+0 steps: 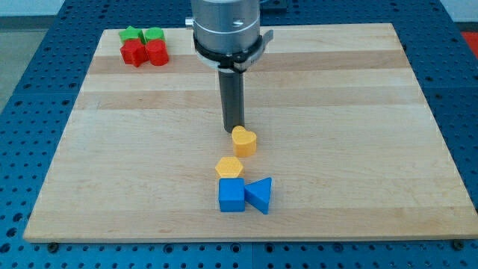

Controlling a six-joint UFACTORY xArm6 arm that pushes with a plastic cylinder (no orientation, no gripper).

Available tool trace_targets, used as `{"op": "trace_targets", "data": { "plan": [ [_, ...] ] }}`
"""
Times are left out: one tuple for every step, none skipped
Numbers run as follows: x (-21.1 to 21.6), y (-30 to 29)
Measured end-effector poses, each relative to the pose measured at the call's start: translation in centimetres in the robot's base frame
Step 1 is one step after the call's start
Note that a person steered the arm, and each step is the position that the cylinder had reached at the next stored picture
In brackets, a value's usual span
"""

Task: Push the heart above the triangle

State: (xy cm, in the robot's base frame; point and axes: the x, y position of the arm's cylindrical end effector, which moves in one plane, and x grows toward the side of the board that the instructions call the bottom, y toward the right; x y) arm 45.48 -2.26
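Pale wooden board (112,149) on a blue pegged bench carries the blocks. My tip (234,131), a bare rod with no pincer to open or close, touches the yellow heart (244,140) from the view's top-left, apparently to shove it right, over the blue triangle (261,194). Yellow hexagon (229,167) sits atop the blue cube (231,196).

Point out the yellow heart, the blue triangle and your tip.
yellow heart (244,140): camera view, middle of its top face.
blue triangle (260,194): camera view, middle of its visible face.
my tip (234,131): camera view, the rod's very end, just above-left of the heart.
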Motion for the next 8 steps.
{"op": "trace_targets", "data": {
  "plan": [
    [0.7, 0.1],
    [0.8, 0.3],
    [1.2, 0.8],
    [1.2, 1.5],
    [1.2, 2.7],
    [1.6, 2.8],
    [3.0, 2.8],
    [4.0, 2.8]
  ]
}}
